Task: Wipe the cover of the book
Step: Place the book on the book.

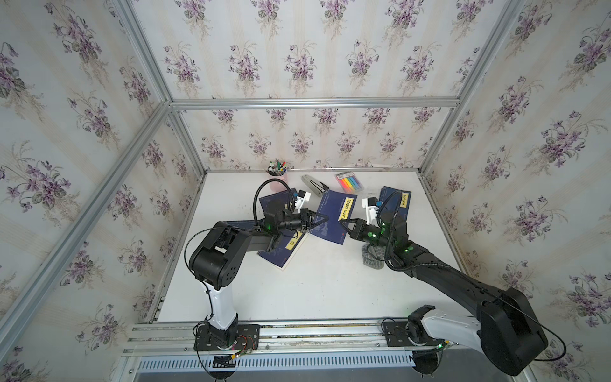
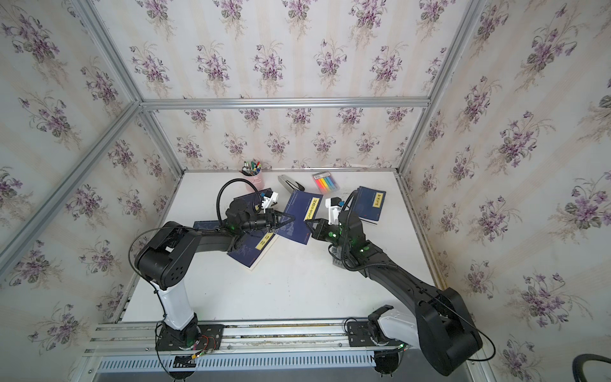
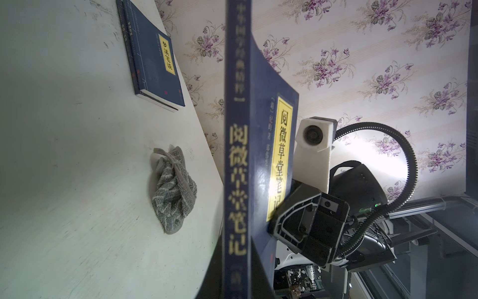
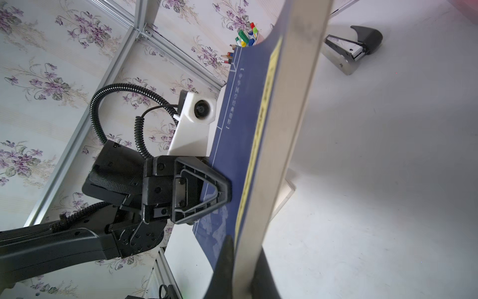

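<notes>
Both ends pinched. The left gripper point(image 4: 223, 192) is clamped on the spine side of the book point(image 1: 330, 205). The right gripper point(image 3: 278, 217) is closed on the opposite, page-edge side. Between them the book hangs over the middle of the table point(image 1: 314, 291), cover tilted up, apparently clear of the surface.

The cloth point(image 3: 173, 189) lies crumpled on the table beneath the right arm, touched by neither gripper.

We judge this a two-arm hold or hand-off ahead of wiping; no wiping seems begun.

Next move, as we read it: the left gripper must let go. Then the right carries the book alone to the books at the right. The grip at the page edge is thin, so sag is a risk.
</notes>
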